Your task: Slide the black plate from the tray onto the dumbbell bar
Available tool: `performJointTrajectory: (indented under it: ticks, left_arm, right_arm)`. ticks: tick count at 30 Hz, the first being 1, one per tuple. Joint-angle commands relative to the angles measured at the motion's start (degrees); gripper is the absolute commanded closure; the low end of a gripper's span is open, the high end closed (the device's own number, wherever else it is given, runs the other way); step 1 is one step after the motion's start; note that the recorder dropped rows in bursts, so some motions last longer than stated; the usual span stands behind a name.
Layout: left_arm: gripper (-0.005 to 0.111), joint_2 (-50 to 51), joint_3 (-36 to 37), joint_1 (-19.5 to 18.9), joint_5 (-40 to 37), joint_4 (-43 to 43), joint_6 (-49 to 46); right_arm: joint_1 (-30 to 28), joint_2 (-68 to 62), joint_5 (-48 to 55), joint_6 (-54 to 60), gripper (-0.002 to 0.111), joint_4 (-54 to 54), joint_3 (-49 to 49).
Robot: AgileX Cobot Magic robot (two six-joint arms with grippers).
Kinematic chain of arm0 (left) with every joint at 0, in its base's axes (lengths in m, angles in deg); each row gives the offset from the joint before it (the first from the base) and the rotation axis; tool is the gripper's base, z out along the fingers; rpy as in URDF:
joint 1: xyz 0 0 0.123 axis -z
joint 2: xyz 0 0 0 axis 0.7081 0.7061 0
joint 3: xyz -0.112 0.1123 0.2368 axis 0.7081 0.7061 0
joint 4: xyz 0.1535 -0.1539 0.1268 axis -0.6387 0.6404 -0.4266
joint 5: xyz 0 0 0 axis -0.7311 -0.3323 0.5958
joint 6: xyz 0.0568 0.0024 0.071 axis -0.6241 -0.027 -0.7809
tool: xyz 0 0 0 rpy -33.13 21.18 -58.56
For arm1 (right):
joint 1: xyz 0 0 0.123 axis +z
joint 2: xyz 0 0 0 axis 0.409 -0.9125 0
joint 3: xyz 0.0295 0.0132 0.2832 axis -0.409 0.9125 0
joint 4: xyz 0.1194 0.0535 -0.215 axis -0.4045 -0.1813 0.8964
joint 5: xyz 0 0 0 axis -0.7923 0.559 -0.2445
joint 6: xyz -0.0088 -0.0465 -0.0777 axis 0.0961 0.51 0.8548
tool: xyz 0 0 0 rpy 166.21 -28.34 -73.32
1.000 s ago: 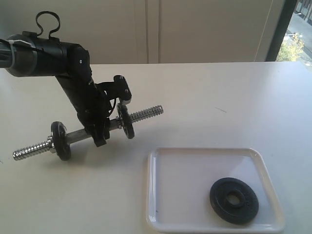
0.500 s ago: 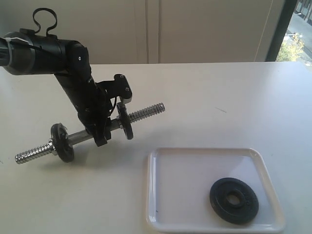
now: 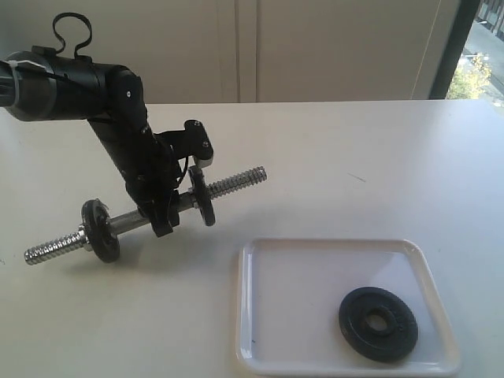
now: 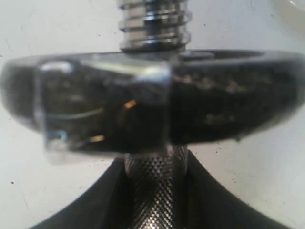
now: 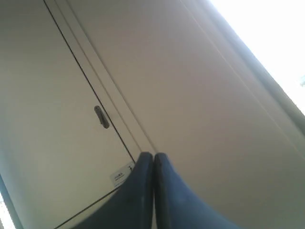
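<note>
The black plate (image 3: 378,324) lies flat in the white tray (image 3: 260,276) at the front right. The chrome dumbbell bar (image 3: 232,183) is held just above the table on the left, tilted, with two smaller black discs (image 3: 101,229) on it. My left gripper (image 3: 164,211) is shut on the bar's knurled middle (image 4: 155,191), right behind one disc (image 4: 224,95). The right gripper (image 5: 153,157) is shut and empty, pointing up at a wall and door; it does not appear in the exterior view.
The white table (image 3: 354,165) stretches behind and to the right of the tray. A wall with a door panel stands at the back, and a window (image 3: 480,55) at the far right.
The left gripper has shifted the bar slightly right compared with a second ago; since half a second ago nothing has visibly moved.
</note>
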Motion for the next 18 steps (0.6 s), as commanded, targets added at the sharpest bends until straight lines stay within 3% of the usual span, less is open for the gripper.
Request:
performJointTrajectory:
  ticks: [1,6,9,14,18]
  left_arm:
    - [0.107,-3.72,-1.15,0.05,0.26,2.44,0.01]
    - [0.107,-3.72,-1.15,0.05,0.04,2.44,0.01]
    - [0.107,-3.72,-1.15,0.05,0.04,2.44,0.01]
    - [0.107,-3.72,-1.15,0.05,0.04,2.44,0.01]
    - [0.107,-3.72,-1.15,0.05,0.03,2.54,0.01]
  right_arm:
    - [0.04,0.23,12.38,-2.98,0.108,-0.35,-0.69]
    - [0.04,-10.02,27.31,3.71,0.108,-0.35,-8.71]
    - [0.04,-22.64,38.51,10.59,0.108,0.58,-17.07]
    - [0.04,-48.66,65.45,24.70,0.108,0.46,-35.87]
    - [1.38,-63.21,79.86,29.31,0.108,2.43,-47.08]
